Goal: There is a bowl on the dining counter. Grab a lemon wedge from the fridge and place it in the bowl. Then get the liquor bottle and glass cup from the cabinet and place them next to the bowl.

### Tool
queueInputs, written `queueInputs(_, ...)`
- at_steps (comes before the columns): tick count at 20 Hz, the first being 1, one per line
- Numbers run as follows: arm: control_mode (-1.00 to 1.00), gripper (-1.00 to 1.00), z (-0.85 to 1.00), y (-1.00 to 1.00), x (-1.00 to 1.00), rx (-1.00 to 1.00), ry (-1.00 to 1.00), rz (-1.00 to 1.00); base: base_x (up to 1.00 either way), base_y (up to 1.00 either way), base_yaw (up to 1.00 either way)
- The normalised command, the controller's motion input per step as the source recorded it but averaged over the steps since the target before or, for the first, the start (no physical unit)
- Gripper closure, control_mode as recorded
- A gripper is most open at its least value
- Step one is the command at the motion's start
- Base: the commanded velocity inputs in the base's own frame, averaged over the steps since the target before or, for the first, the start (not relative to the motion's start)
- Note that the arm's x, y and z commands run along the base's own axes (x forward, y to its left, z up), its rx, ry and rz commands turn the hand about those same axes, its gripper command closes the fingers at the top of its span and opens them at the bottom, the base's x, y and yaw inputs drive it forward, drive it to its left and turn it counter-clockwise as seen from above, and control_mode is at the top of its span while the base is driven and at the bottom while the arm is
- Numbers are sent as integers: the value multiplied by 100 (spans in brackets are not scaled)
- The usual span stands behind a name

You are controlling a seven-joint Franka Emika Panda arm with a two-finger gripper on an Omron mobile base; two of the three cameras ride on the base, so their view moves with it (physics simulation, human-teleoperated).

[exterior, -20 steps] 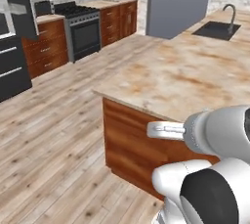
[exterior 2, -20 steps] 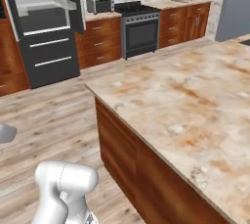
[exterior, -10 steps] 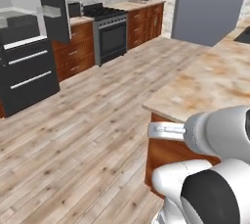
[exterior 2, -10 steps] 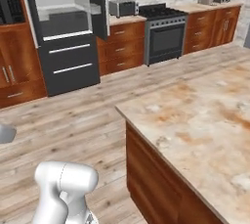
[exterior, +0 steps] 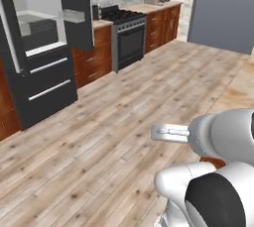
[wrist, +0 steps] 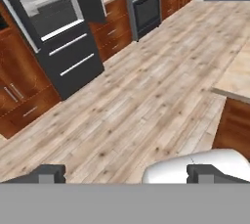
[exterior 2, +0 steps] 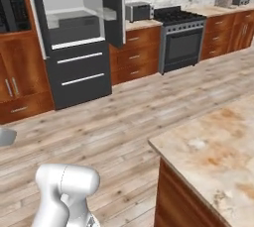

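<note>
While the gripper (wrist: 126, 173) gapes wide, holding nothing, 1 open fridge (exterior 2: 74, 37) and 1 stove (exterior 2: 181, 37) show.

The fridge (exterior: 42, 47) is seen at the left with its door swung open — a black stove (exterior: 126, 35) stands beyond it, across the wooden floor (exterior: 114, 137).

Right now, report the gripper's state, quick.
Gripper: jaws open wide, holding nothing; it points across the wood floor toward the open fridge.
</note>
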Motion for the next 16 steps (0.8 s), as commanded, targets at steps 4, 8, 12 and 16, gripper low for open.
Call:
queueInputs(4, 100, -100, 0, 0, 0, 0, 0, 0, 100, 66, -12)
queueInputs(8, 100, -100, 0, 0, 0, 0, 0, 0, 100, 63, -42)
queueInputs(12, 100, -100, 0, 0, 0, 0, 0, 0, 100, 63, -57)
queueInputs(16, 100, -100, 0, 0, 0, 0, 0, 0, 100, 60, -57)
